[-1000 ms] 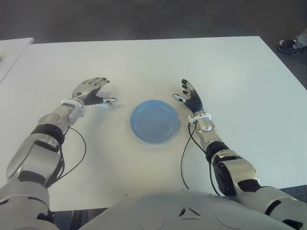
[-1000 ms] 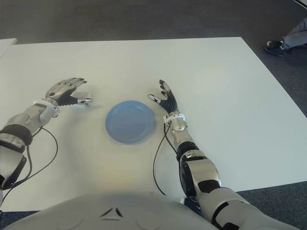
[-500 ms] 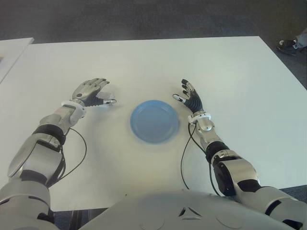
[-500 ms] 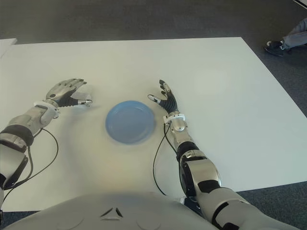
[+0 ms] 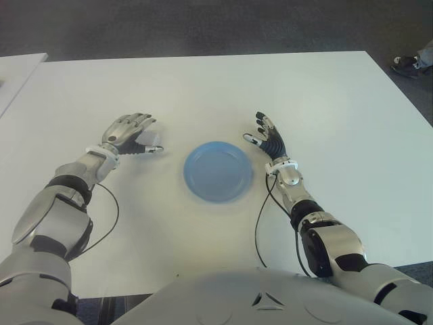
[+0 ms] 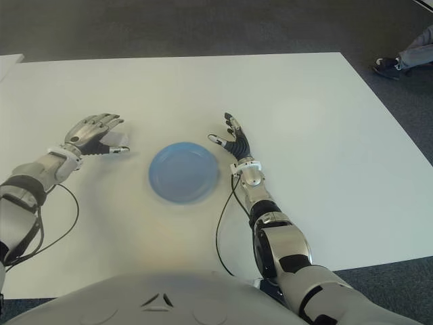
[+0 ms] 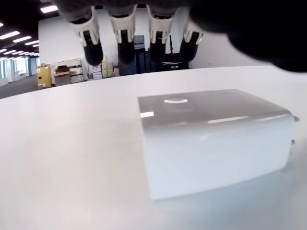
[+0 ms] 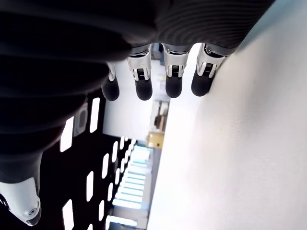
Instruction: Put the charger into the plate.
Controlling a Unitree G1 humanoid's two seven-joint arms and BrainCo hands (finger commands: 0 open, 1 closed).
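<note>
A white block-shaped charger [image 7: 211, 139] lies flat on the white table [image 5: 325, 101], with its prongs at one end. My left hand [image 5: 151, 135] arches over it at the table's left. The fingers [image 7: 125, 36] and thumb stand apart from it, open and holding nothing. In the eye views the hand covers most of the charger. A round blue plate [image 5: 218, 170] sits mid-table, to the right of that hand, with nothing in it. My right hand [image 5: 265, 135] shows just right of the plate, fingers spread, palm empty.
A second white table's edge [image 5: 13, 74] shows at the far left. A person's shoe [image 5: 408, 65] stands on the dark floor beyond the table's right corner. Black cables [image 5: 260, 223] run from both wrists across the near table.
My left hand has shifted slightly nearer and lower over the charger. The plate and the right hand have not moved.
</note>
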